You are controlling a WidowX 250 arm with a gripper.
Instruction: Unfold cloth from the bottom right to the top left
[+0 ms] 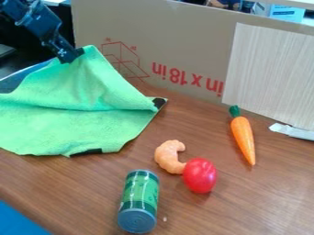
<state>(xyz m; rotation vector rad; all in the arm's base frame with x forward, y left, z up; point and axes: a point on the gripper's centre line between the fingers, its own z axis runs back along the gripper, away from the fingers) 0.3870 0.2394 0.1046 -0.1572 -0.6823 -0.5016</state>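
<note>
In the camera view, the black gripper is hanging at the upper left, at the end of the arm that is coming in from the top left corner. Its jaws are pinching the green cloth close to its top corner, and the cloth is rising from there in a slanting sheet. The rest of the cloth is spreading over the left part of the desk, with a long crease running across its middle and a loose, wavy lower edge. One black patch is showing at the cloth's right corner and another black patch along its lower edge. Behind the cloth's left side, a blue-grey surface is peeking out.

To the right of the cloth, an orange toy carrot is lying with its green top pointing away from the camera. Nearer the middle, a curled toy shrimp is resting against a shiny red toy tomato, the tomato sitting on its near right side. In front of the shrimp and to its left, a green can is lying on its side, its grey end facing the camera. A blue object is filling the near left corner.

At the back, a cardboard panel with red print is standing along the desk, and a pale wood-grain board is leaning over its right part. A crumpled white strip is lying by the board's lower edge.
</note>
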